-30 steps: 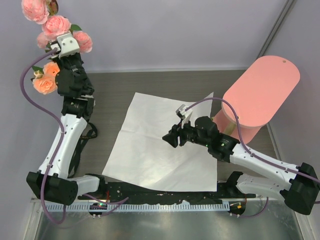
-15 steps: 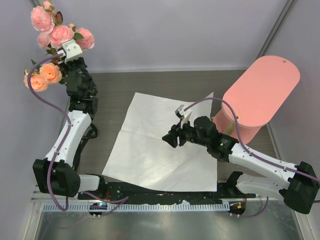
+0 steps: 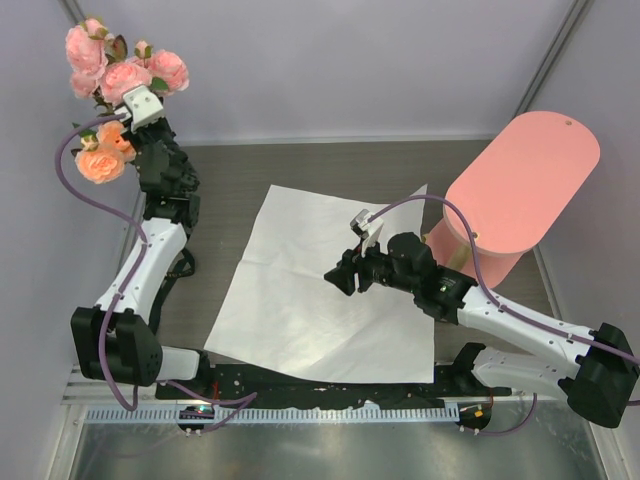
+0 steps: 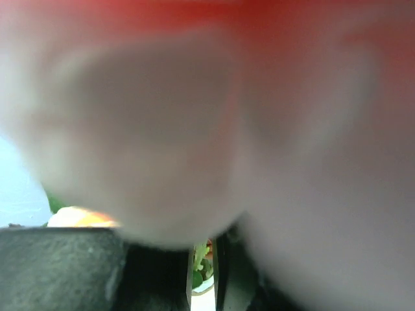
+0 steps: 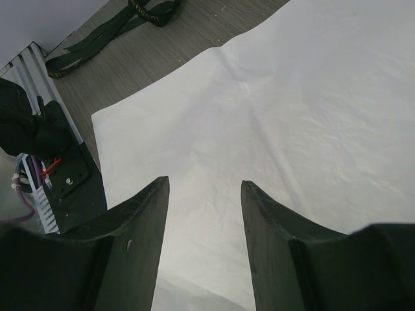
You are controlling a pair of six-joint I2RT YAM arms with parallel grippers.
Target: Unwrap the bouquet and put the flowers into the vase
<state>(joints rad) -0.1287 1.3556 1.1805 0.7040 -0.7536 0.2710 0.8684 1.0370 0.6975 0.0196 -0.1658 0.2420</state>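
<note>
**Top, left wrist and right wrist views.** The left gripper [image 3: 120, 125] is raised at 10 o'clock over the far-left corner of the table [image 3: 300, 165]. It stands just beside the left wall [image 3: 25, 220] and near the back wall [image 3: 330, 70]. Open room lies toward 4 o'clock, over the bare strip of table between this arm and the paper sheet [image 3: 300, 310].

In the left wrist view its fingers [image 4: 65, 265] are drawn to a narrow slit with green showing in the gap, so it is clenched on the flowers [image 3: 125, 78]. The flowers rise from this gripper toward 11 o'clock, clear of the table. Their heads reach the corner where the two walls meet.

Pink roses sit uppermost and peach roses lower, at 9 o'clock of the gripper, with small green leaves among them. One bloom fills the left wrist view as a blur.

The right gripper [image 5: 204, 186] hovers over the middle of the paper sheet, released, with its jaws apart and nothing between them. The sheet lies flat, white and faintly creased. Its 1 o'clock corner is just beside the pink stand [image 3: 520, 190], which fills the 2 o'clock edge. A black ribbon [image 5: 97, 42] lies on the table at 9 o'clock of the sheet.
</note>
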